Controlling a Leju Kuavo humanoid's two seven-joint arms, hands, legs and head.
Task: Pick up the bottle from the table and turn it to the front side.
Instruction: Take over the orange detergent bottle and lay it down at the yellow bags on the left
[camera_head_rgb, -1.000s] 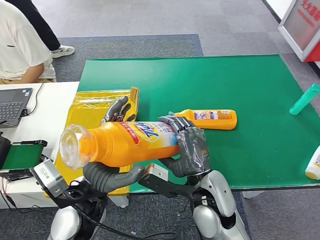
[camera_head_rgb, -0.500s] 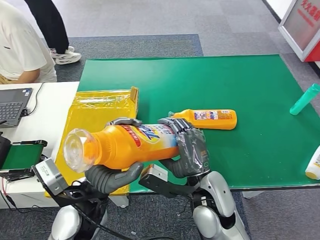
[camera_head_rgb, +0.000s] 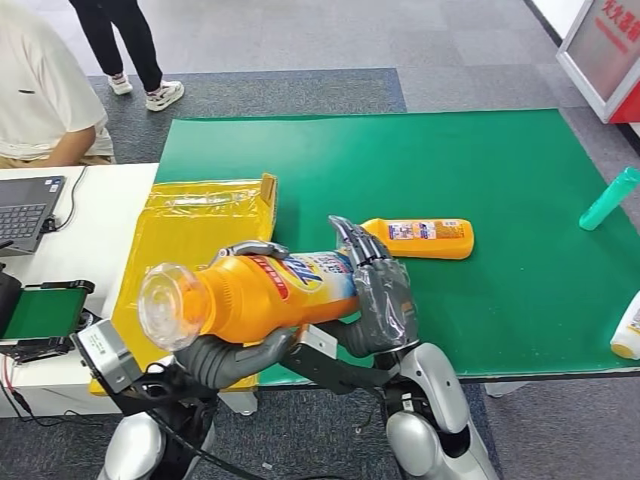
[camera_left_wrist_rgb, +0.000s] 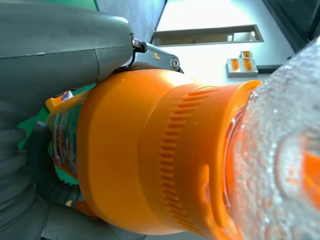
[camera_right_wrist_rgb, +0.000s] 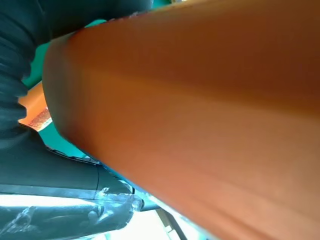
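I hold a large orange bottle (camera_head_rgb: 256, 293) level in front of my body, just past the green table's near edge, with its clear cap (camera_head_rgb: 161, 305) pointing to my left. My left hand (camera_head_rgb: 230, 355) grips it near the neck, thumb underneath and fingers (camera_head_rgb: 250, 247) over the top. My right hand (camera_head_rgb: 383, 298) cups the base from below, its fingers (camera_head_rgb: 352, 238) straightened upward beside it. The left wrist view shows the ribbed orange neck (camera_left_wrist_rgb: 151, 150) and the clear cap (camera_left_wrist_rgb: 283, 150) close up. The right wrist view has the orange body (camera_right_wrist_rgb: 207, 100) lying across my right hand (camera_right_wrist_rgb: 56, 172).
A second orange bottle (camera_head_rgb: 423, 237) lies on the green table (camera_head_rgb: 468, 150) just beyond my right hand. A teal bottle (camera_head_rgb: 607, 198) and a white bottle (camera_head_rgb: 628, 330) lie at the right edge. A yellow bag (camera_head_rgb: 189, 225) lies on the left. A person (camera_head_rgb: 38, 90) sits beside a laptop (camera_head_rgb: 26, 210).
My left fingers closed over the bottle's top. My right fingers rose off it and straightened. The bottle shifted slightly right and its label turned. A person walked past at the back.
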